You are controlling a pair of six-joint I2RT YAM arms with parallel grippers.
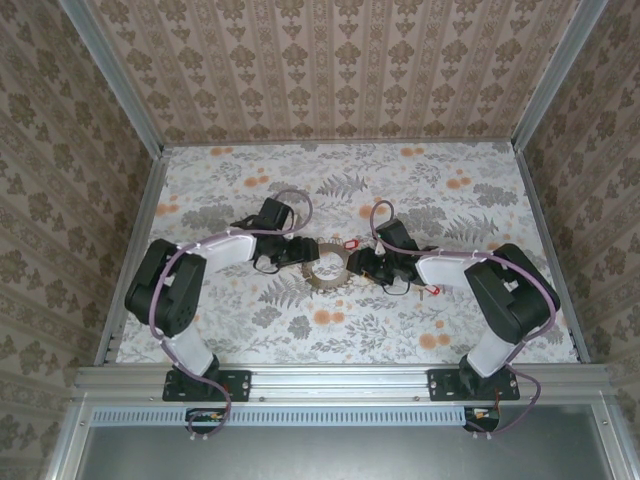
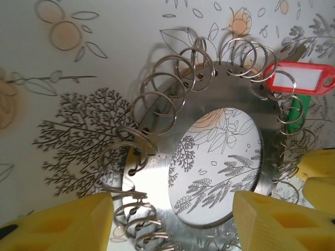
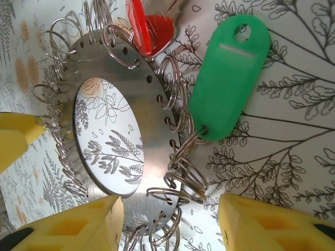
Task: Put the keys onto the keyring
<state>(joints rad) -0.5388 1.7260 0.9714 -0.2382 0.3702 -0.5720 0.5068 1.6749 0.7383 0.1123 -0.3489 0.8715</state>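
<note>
Yellow fingers of the left jaws stand well apart, partly open, with nothing clamped between them. The near rim of the keyring lies in the gap below them, and I cannot tell whether either finger touches it. The right jaws are likewise partly open, their fingers set either side of the ring's edge and gripping nothing that can be seen. The keyring is a flat metal disc with a wide central hole, through which the flowered surface shows, and a row of small holes round its rim. Wire rings are threaded through those holes all the way round. In the right wrist view a green tag lies flat on the surface just beside the disc, joined to it by a cluster of wire rings. A red tag hangs from the rim close to the green one. From the top camera the keyring lies on the surface midway between the two arms, with the two pairs of jaws apart at its left and right edges and patterned walls around
</note>
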